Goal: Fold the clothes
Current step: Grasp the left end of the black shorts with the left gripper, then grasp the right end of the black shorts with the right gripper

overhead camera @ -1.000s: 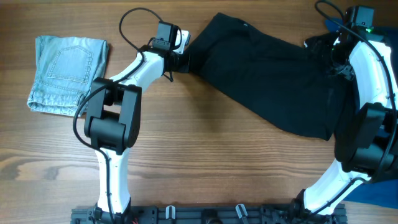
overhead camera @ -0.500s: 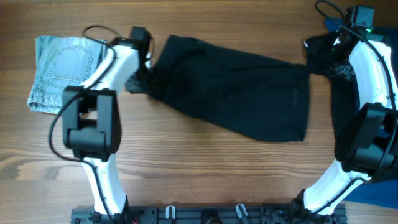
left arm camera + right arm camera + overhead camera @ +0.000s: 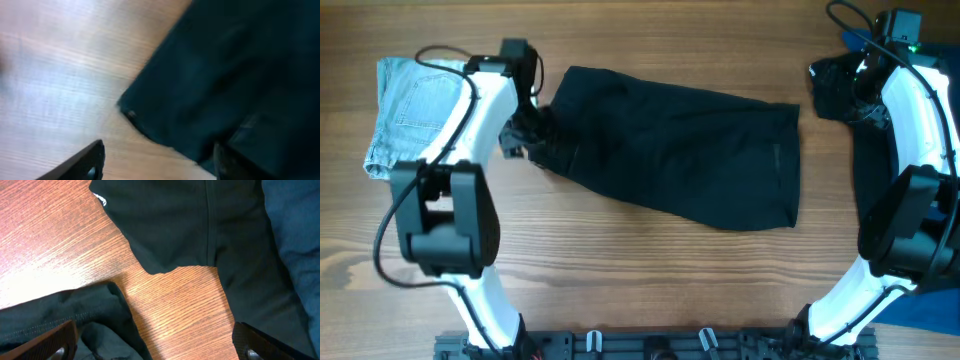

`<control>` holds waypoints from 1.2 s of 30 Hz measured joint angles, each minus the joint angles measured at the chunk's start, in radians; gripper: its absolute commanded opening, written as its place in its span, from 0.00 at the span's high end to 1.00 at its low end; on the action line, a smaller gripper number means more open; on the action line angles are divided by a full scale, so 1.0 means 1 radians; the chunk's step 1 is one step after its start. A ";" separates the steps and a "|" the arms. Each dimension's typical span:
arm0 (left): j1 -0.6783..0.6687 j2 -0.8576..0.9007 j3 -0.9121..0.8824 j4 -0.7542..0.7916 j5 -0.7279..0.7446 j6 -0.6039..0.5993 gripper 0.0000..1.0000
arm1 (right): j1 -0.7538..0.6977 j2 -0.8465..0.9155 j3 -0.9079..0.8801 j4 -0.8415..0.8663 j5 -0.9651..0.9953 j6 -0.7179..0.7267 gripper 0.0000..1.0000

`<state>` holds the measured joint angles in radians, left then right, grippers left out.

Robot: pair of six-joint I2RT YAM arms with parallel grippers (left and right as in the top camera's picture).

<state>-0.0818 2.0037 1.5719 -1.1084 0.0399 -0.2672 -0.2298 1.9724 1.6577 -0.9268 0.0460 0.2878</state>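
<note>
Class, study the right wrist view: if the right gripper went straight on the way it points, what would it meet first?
The right gripper would probably meet the bare wooden table first, in the gap between pieces of black fabric; depth is unclear.

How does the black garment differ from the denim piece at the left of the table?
The black garment is plain and dark; the denim piece is light blue with a stitched pocket. The black garment is much larger and lies spread across the middle of the table, while the denim piece sits folded small near the left edge. Both are soft cloth lying on the wooden table.
</note>
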 measured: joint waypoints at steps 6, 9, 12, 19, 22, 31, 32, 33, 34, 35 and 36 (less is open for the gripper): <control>-0.001 -0.070 0.001 0.400 0.167 0.207 0.14 | 0.000 0.000 0.000 0.001 0.000 0.000 0.01; -0.005 -0.039 0.003 0.557 0.195 0.292 0.14 | 0.000 0.000 0.000 0.002 0.000 0.000 0.00; -0.007 0.037 0.003 0.639 0.198 0.357 0.14 | 0.000 0.000 0.000 0.000 0.000 0.000 0.00; -0.008 0.212 0.003 0.792 0.229 0.398 0.18 | 0.000 0.000 0.000 0.001 0.000 0.000 0.00; -0.008 0.212 0.003 0.791 0.245 0.405 0.41 | 0.000 0.000 0.000 0.001 0.000 0.000 0.01; -0.010 0.211 0.003 0.726 0.307 0.413 0.96 | 0.000 0.000 0.000 0.001 0.000 0.000 0.00; -0.010 0.205 0.003 0.714 0.307 0.413 0.96 | 0.000 0.000 0.000 0.001 0.000 0.000 0.01; -0.010 0.192 0.003 0.704 0.307 0.412 0.96 | 0.000 0.000 0.000 0.001 0.000 0.000 0.01; -0.011 0.180 0.003 0.703 0.307 0.409 0.96 | 0.000 0.000 0.000 0.001 0.000 0.000 0.01; -0.011 0.169 0.003 0.701 0.307 0.404 0.96 | 0.000 0.000 0.000 0.001 0.000 0.000 0.01; -0.011 0.138 0.003 0.691 0.311 0.388 0.96 | 0.000 0.000 0.000 0.001 0.000 0.000 0.00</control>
<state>-0.0925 2.1422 1.5753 -0.4175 0.3504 0.1207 -0.2298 1.9724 1.6577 -0.9257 0.0460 0.2878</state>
